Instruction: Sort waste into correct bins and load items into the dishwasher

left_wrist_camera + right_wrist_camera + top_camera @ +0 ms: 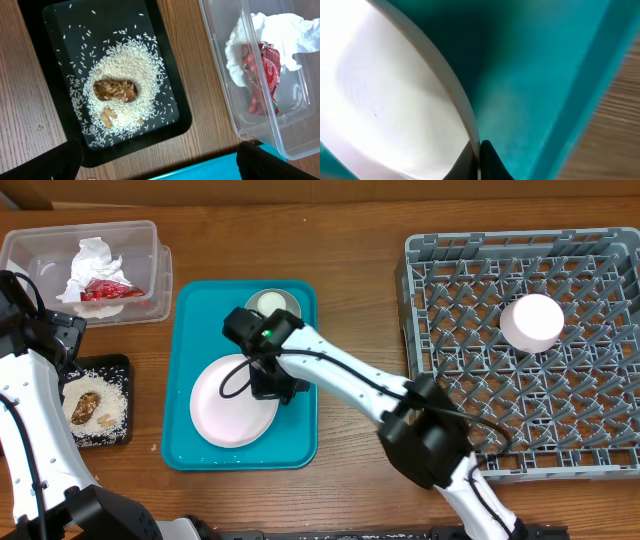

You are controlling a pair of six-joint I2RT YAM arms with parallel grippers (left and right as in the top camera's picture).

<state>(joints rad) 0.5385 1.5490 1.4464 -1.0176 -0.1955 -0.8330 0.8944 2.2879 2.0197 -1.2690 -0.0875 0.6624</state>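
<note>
Plate (230,405) is being lifted off the teal tray (305,448), its three-o'clock rim pinched by the right gripper (274,385). Dish rack (470,370) stands on the counter (360,240) toward three o'clock, nearer the right arm.

No word, number, brand or sign can be read in any view. The one printed thing is the small red foil wrapper (262,75), lying in the clear rectangular plastic tub (215,55) at the upper right of the left wrist view. It carries faint pale marks on its creased surface, but they are too small and crumpled to make out. In the overhead view the same wrapper (105,290), at the upper left, shows only as red.
</note>
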